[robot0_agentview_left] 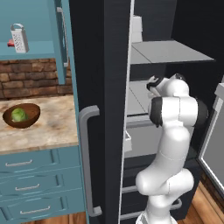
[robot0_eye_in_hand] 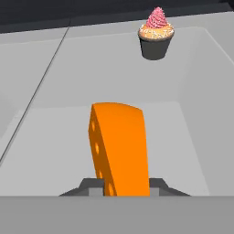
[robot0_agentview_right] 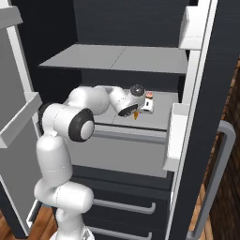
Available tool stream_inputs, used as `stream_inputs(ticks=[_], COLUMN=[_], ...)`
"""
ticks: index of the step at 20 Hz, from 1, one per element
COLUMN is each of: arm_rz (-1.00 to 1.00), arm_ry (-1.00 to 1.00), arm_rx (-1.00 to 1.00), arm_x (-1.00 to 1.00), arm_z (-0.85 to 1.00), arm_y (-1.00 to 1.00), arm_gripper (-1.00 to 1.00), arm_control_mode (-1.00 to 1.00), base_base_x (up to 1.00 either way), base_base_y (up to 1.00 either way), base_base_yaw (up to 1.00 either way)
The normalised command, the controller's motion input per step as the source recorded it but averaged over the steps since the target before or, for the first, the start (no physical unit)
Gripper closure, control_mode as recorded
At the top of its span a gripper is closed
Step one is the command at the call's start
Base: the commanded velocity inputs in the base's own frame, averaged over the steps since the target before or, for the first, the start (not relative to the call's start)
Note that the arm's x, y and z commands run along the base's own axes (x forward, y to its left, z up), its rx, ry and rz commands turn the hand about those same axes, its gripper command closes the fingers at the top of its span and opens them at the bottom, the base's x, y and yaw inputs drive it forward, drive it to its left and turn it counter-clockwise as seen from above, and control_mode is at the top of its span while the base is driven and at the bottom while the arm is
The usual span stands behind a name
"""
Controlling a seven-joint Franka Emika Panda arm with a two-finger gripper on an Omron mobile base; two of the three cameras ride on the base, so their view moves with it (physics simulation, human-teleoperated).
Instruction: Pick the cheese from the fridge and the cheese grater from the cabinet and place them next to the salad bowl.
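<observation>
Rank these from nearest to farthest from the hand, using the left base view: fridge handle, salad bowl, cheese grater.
From the hand, inside the fridge:
1. Fridge handle, on the open door, lower left.
2. Salad bowl, on the counter further left.
3. Cheese grater, on the cabinet shelf, upper left.

Grey fridge shelf (robot0_eye_in_hand: 55, 137): orange cheese wedge (robot0_eye_in_hand: 119, 146) held in the gripper, pink-frosted cupcake (robot0_eye_in_hand: 156, 34) farther back. Marbled counter (robot0_agentview_left: 52, 127): wooden salad bowl (robot0_agentview_left: 22, 116) with lettuce. Teal cabinet shelf (robot0_agentview_left: 39, 50): silver cheese grater (robot0_agentview_left: 19, 38) upright.
</observation>
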Motion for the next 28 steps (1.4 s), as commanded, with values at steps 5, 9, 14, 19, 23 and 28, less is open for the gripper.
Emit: stream_inputs(ticks=[5,9,14,19,23,28], arm_rz=[0.00,0.01,0.01,0.00,0.00,-0.03], arm_ry=[-0.03,0.01,0.03,-0.02,-0.08,-0.06], arm_rx=[0.00,0.00,-0.02,0.00,0.00,0.00], arm_x=[-0.62,-0.55,-0.54,-0.62,-0.56,-0.57], arm_z=[-0.29,0.01,0.23,0.36,0.40,0.35], arm_y=[0.14,0.08,0.02,0.00,0.01,0.10], arm_gripper=[1.00,1.00,1.00,1.00,1.00,1.00], arm_control_mode=[-1.00,-1.00,-1.00,-1.00,-1.00,-1.00], base_base_x=[0.00,0.00,0.00,0.00,0.00,0.00], base_base_y=[0.00,0.00,0.00,0.00,0.00,0.00], base_base_yaw=[0.00,0.00,0.00,0.00,0.00,0.00])
